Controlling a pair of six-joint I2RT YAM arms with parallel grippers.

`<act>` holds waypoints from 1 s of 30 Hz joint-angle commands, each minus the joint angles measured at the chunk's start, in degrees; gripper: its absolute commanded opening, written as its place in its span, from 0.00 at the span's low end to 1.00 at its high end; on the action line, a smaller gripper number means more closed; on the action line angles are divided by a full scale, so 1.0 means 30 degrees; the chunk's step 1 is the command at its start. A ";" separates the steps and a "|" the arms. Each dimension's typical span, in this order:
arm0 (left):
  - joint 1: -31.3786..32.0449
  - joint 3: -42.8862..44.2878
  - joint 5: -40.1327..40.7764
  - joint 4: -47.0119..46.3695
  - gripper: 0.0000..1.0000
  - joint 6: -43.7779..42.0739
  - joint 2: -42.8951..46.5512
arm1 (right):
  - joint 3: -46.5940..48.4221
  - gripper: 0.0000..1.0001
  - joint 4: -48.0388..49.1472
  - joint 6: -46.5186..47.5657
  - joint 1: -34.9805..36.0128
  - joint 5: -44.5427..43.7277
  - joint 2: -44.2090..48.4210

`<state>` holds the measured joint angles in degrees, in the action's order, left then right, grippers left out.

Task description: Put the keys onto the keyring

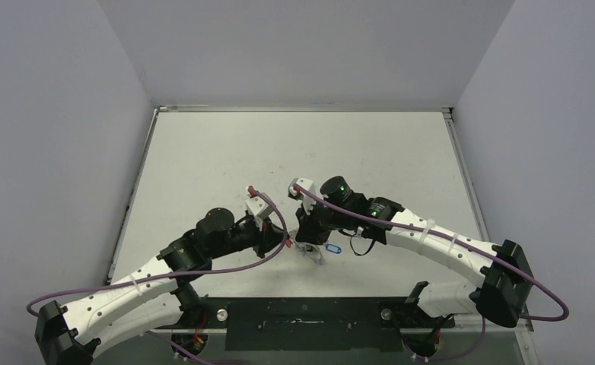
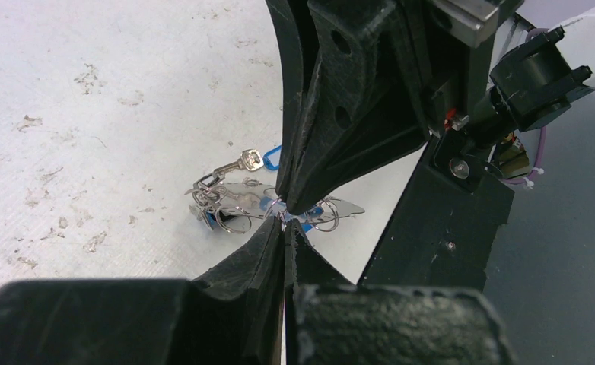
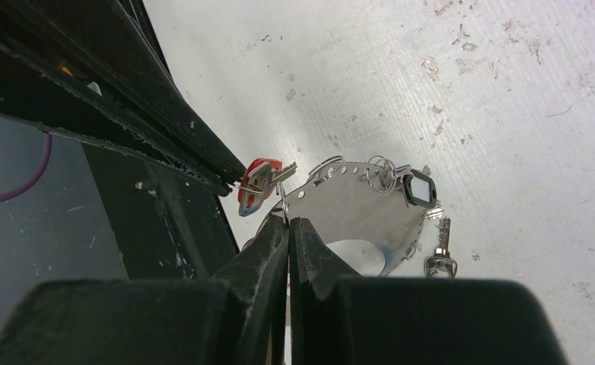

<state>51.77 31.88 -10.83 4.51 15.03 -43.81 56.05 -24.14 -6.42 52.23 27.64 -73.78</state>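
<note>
The keyring [image 3: 355, 205] is a broad silvery band carrying small rings, held just above the table; it also shows in the left wrist view [image 2: 237, 195]. My right gripper [image 3: 287, 220] is shut on its near edge. My left gripper [image 2: 285, 226] is shut on the thin wire loop of the red-tagged key [image 3: 258, 182], right beside the band's end, tip to tip with the right fingers [image 2: 298, 182]. A silver key [image 2: 241, 162] with a blue tag [image 2: 272, 156] hangs from the band's far side. From above, both grippers meet near the blue tag [image 1: 334, 249].
A small black-framed tag [image 3: 420, 190] also hangs on the band. The black mounting plate [image 1: 302, 319] at the table's near edge lies just on the near side of the grippers. The scuffed white table [image 1: 294, 152] stretches away beyond them, with grey walls on three sides.
</note>
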 commanded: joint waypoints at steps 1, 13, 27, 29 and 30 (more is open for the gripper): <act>0.0133 0.1151 -0.0477 0.0438 0.00 0.0195 0.0478 | 0.0981 0.00 0.0349 0.0256 0.0181 -0.0554 -0.0046; 0.0146 0.0487 -0.0370 -0.0477 0.00 0.0521 0.0629 | 0.1165 0.00 0.0284 0.0437 0.0532 -0.0477 -0.0274; 0.0205 0.0476 -0.0388 -0.0253 0.00 0.1129 -0.0186 | 0.1221 0.00 0.0234 0.0437 0.0718 -0.0838 -0.0255; 0.0207 0.0217 -0.0228 -0.0259 0.00 0.1207 0.0075 | 0.1237 0.00 0.0276 0.0419 0.0726 -0.0843 -0.0274; 0.0205 0.0097 -0.0125 -0.0287 0.00 0.1243 0.0176 | 0.1245 0.00 0.0246 0.0437 0.0726 -0.0842 -0.0265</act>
<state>52.10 32.67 -11.40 5.13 17.87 -45.17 56.99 -24.77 -5.56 54.06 26.17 -74.81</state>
